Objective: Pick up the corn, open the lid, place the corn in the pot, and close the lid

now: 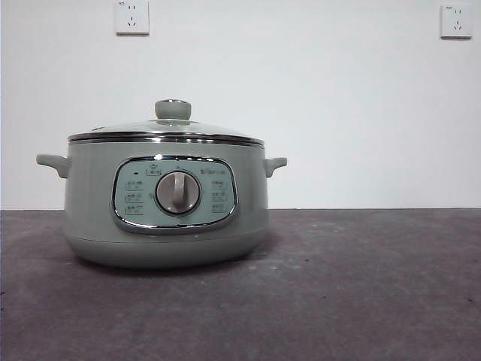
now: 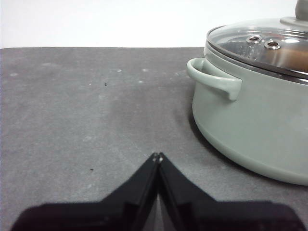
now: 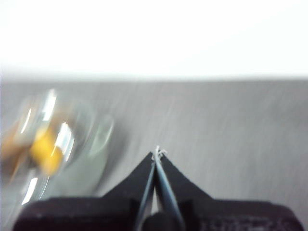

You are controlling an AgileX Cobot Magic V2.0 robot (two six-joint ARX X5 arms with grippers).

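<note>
- On the table [image 1: 361,301], front view: the pot [image 1: 165,218] stands left of centre, dial facing the camera, with the lid [image 1: 165,131] seated flat on its rim, knob up. No arm shows, and no corn lies on the table anywhere this view reaches. With the lid down, the task looks either not yet begun or already complete; this view alone cannot settle which.
- Left wrist view: the left end effector [image 2: 157,156] has its jaws pressed together on nothing, low over bare table and well apart from the pot's side handle [image 2: 214,79]. It seems parked clear of the pot, as a waiting arm would be. The lid's knob is cut off by the picture's edge, and the glass shows only a warm orange-brown glint, too vague to call corn.
- Right wrist view: the right end effector [image 3: 157,153] also has its jaws together, empty. The whole picture is smeared. A yellow blob [image 3: 45,149] under glassy reflections may be the corn beneath the lid, which would mean the task is near done, but the blur forbids certainty.
</note>
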